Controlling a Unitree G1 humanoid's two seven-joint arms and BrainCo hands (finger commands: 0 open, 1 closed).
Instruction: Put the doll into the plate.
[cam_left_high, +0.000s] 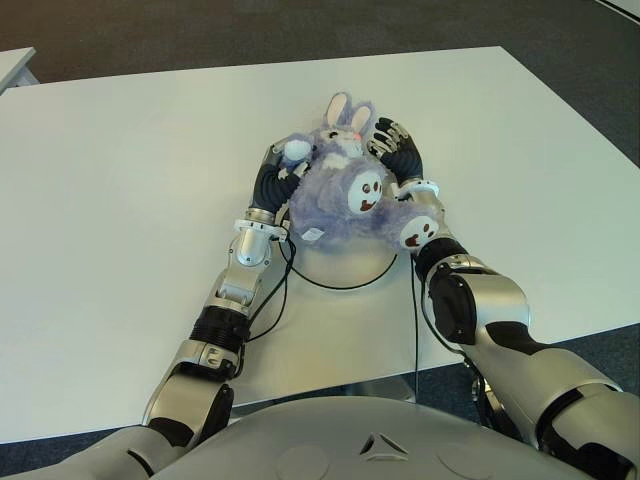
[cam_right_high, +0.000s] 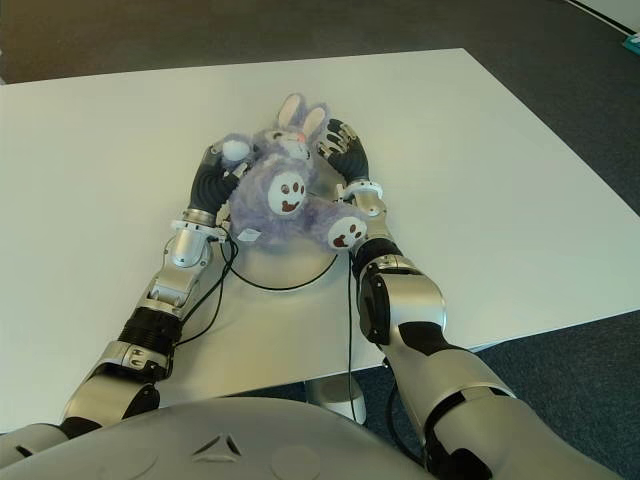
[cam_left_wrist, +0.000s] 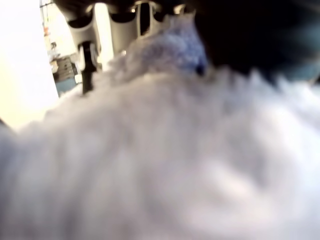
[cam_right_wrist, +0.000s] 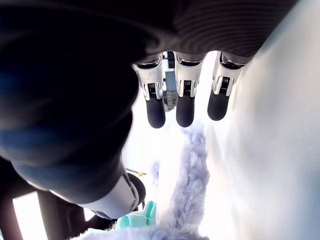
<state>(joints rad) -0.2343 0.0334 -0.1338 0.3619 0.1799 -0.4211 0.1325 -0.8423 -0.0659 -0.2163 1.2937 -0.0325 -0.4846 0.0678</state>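
Purple doll (cam_left_high: 340, 190) between left hand (cam_left_high: 277, 178) and right hand (cam_left_high: 400, 158).

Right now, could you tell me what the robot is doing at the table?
The robot has a purple plush bunny doll between both hands on the white table. The left hand presses against one side of the doll and the right hand cups the other, fingers extended alongside its head. The doll lies over a white plate, whose rim shows just beneath it on the robot's side. Whether it already rests on the plate or is held just above it cannot be told.
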